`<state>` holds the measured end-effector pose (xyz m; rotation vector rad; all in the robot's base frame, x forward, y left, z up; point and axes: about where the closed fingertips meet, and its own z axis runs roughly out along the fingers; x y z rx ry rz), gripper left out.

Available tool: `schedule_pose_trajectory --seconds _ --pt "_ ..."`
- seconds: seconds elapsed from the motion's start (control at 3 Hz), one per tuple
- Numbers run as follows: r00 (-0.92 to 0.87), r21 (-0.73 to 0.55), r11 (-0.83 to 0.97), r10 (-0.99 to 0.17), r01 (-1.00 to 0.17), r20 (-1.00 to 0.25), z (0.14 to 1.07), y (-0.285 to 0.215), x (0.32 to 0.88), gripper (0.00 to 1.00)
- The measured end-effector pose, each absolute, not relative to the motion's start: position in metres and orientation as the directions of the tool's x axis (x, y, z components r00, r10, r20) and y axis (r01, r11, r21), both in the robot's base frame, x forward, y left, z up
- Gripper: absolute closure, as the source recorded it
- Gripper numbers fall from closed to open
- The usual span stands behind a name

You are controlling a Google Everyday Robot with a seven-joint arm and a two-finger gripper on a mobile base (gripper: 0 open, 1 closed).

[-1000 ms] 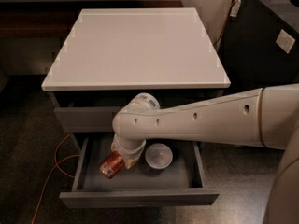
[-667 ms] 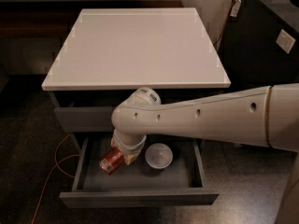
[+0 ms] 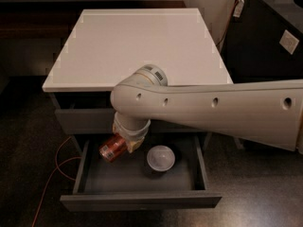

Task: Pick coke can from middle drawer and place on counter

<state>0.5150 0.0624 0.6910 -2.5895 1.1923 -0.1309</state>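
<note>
The coke can (image 3: 111, 148), dark red with a silver end, lies tilted on its side in the air over the left part of the open middle drawer (image 3: 138, 202). My gripper (image 3: 127, 144) hangs from the wrist just under the cabinet's front edge and is shut on the can's right end. The thick white arm comes in from the right and hides much of the front of the drawer above. The counter (image 3: 137, 41) is the white square top above, with nothing on it.
A white round bowl (image 3: 160, 158) sits in the drawer right of the can. An orange cable (image 3: 57, 163) runs over the dark floor at the left. A black cabinet (image 3: 270, 37) stands at the right, close to the counter.
The wrist has risen and the coke can has come up with it, from low in the drawer to near the height of the drawer's top edge. The bowl has stayed put.
</note>
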Motion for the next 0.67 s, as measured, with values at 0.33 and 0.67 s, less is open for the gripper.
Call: schedule_pose_trajectory --seconds 0.33,0.67 --pt "0.649 -0.311 -0.612 -0.761 -0.727 -0.019 0.723 0.056 0.524 1.0" --pt "0.646 -0.325 -0.607 -0.763 -0.725 -0.017 0.751 0.048 0.537 1.0"
